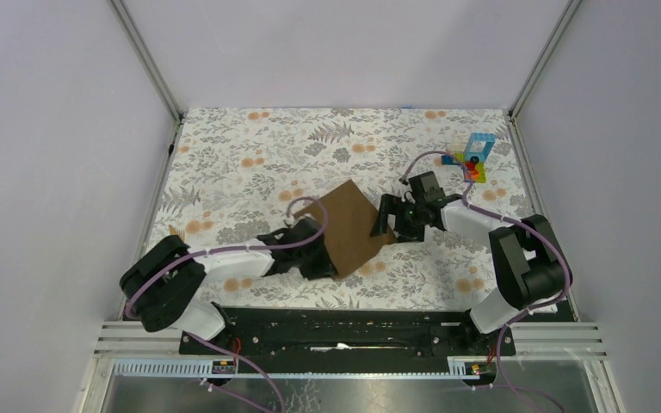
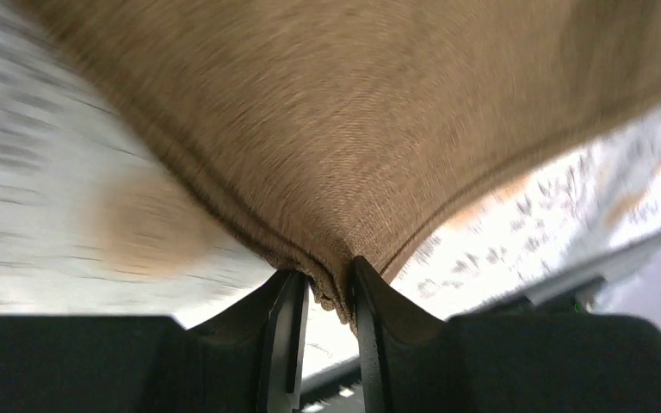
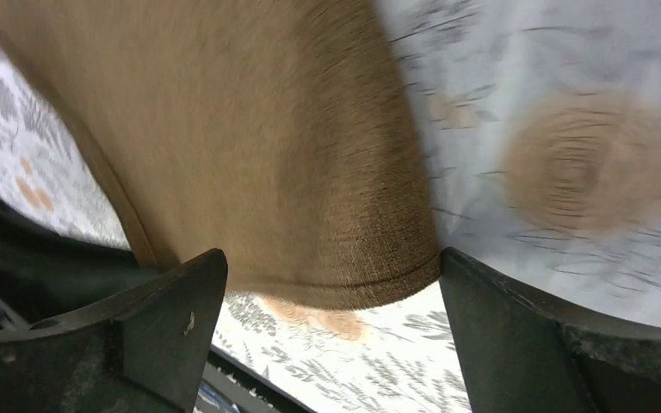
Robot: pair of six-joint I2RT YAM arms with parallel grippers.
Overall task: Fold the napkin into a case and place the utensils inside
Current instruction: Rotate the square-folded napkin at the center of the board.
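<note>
Top view: napkin [image 1: 353, 225] sits mid-worktop [image 1: 250, 163], turned diamond-wise with one corner pointing to the far side. It's near-square, so no clear long axis.

Left wrist: left end effector [image 2: 327, 280] pinches the napkin's near corner, and the hem looks layered there.

Right wrist: right end effector [image 3: 331, 262] is spread wide, straddling the right corner without gripping it.

Judgement: the cloth is light, limp and matte, so it shouldn't slip. Hold it at corners or hem, never mid-panel.
</note>
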